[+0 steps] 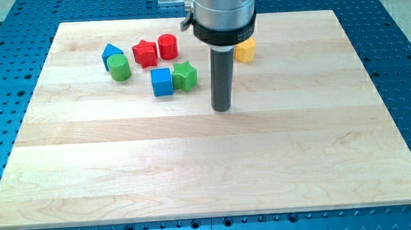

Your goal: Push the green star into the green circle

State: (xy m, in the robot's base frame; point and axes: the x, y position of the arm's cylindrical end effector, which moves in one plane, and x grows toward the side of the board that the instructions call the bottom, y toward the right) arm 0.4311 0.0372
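Green star (184, 76) sits upper-middle on worktop (208, 164), touching blue cube (161, 82) on its left. Green circle (120, 67) well left, beside blue block (111, 54). Red star (144, 53), red cylinder (167, 46) above. Yellow block (245, 51) behind rod. My tip (222, 108) just right of green star, apart. No pincer on rod.

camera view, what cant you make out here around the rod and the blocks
- Yellow block: the arm's housing covers its left part in the camera view, so its shape is unclear.
- Blue block at the view's left: the green circle overlaps its lower part.
- My tip: contact with the board can't be confirmed; it stands right of the green star, apart.
- Arm above the housing: cut off by the view's top.
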